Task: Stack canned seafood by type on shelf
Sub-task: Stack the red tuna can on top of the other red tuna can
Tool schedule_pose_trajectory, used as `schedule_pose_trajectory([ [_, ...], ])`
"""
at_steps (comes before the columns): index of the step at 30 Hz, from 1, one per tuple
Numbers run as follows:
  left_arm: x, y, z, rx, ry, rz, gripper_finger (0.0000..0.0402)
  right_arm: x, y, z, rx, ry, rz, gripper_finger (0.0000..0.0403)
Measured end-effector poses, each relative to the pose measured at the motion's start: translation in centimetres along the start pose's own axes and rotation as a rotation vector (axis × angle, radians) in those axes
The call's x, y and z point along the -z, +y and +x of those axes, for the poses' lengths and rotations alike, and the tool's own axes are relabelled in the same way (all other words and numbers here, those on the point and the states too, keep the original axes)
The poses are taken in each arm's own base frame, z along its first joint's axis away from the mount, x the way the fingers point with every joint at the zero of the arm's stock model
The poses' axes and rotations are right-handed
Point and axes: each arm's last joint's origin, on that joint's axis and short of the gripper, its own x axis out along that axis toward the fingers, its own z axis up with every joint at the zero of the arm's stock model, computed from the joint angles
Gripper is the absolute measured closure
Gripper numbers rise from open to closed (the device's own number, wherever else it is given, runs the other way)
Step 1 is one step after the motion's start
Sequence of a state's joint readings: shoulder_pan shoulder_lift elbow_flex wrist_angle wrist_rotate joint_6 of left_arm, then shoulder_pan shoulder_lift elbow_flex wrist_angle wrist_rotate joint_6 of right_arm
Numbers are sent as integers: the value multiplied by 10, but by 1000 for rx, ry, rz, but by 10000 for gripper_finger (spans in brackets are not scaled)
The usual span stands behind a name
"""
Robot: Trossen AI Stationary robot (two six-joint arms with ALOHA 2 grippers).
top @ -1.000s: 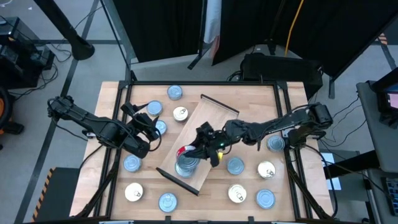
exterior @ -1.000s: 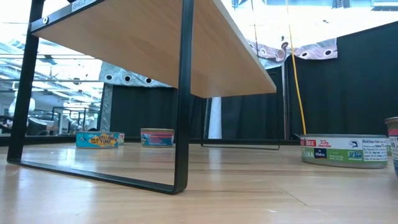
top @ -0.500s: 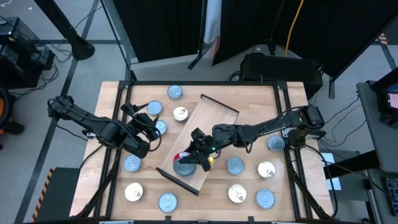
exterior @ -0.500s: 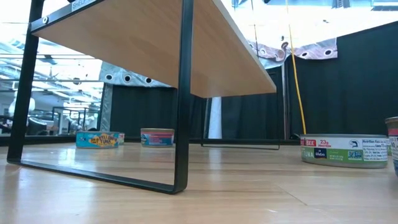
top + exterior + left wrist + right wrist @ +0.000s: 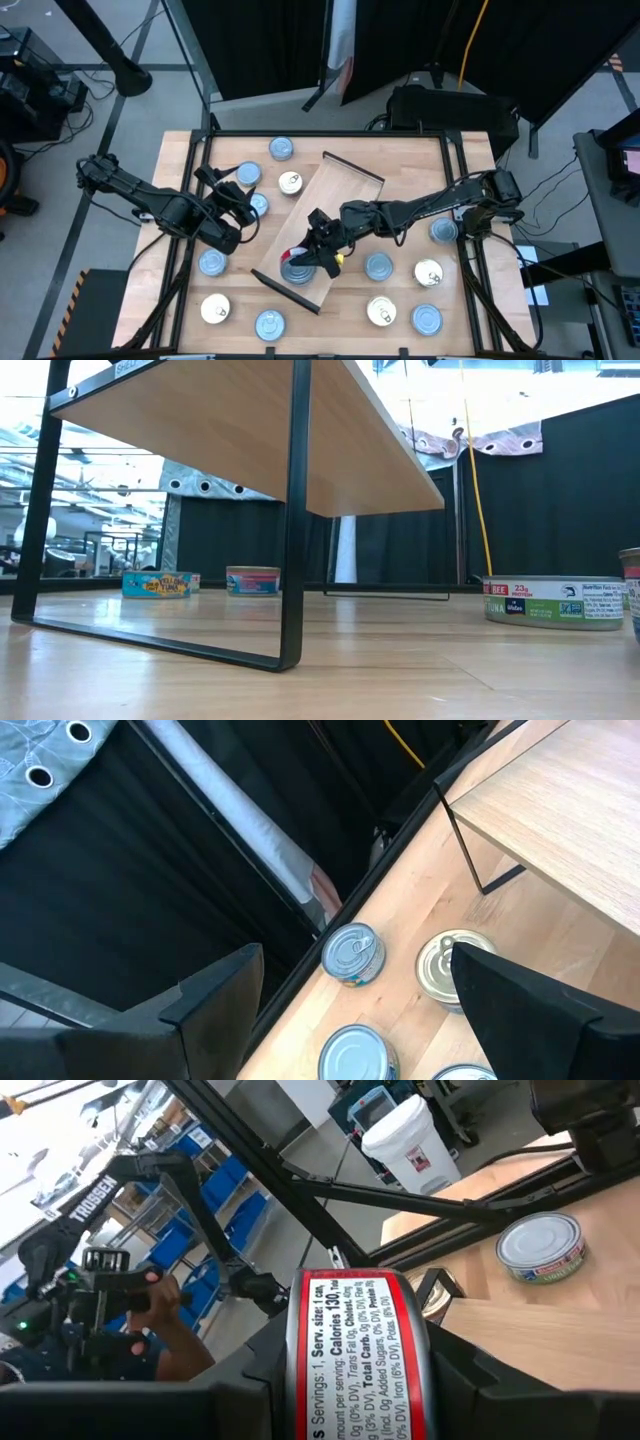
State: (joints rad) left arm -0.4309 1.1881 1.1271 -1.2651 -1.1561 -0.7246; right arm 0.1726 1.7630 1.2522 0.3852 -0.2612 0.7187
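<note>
The shelf (image 5: 318, 232) lies slanted across the middle of the tabletop (image 5: 425, 165), and a short stack of tins (image 5: 296, 268) stands near its front rail. The right gripper (image 5: 318, 252) sits right over that stack, its fingers clamped on a red-labelled tin (image 5: 358, 1350), which the right wrist view shows on its side between them. Against the picture from 1 second earlier, the right arm has come down a little, keeping the tin above the stack; over the last half second it has barely moved. The left gripper (image 5: 232, 208) waits with its fingers wide apart beside the blue-topped tins (image 5: 252, 204) on the table's left, unchanged. The loose tins around the shelf, such as the silver-topped one (image 5: 290, 182), have not shifted.
</note>
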Motion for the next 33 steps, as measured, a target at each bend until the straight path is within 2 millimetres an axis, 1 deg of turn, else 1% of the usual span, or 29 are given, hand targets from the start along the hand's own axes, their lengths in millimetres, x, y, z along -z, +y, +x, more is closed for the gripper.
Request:
schedule_pose_trajectory([
  [5, 0, 0, 0, 0, 0, 0, 80, 3, -4, 0, 51, 14, -32, 221],
  [11, 0, 0, 0, 0, 0, 0, 80, 3, -4, 0, 53, 22, -92, 163],
  [15, 0, 0, 0, 0, 0, 0, 80, 4, -3, -1, 52, 30, -139, 138],
  [20, 0, 0, 0, 0, 0, 0, 80, 5, -2, -1, 34, 56, -157, 127],
  [33, 0, 0, 0, 0, 0, 5, 80, 13, -1, -1, 61, 119, -197, 126],
])
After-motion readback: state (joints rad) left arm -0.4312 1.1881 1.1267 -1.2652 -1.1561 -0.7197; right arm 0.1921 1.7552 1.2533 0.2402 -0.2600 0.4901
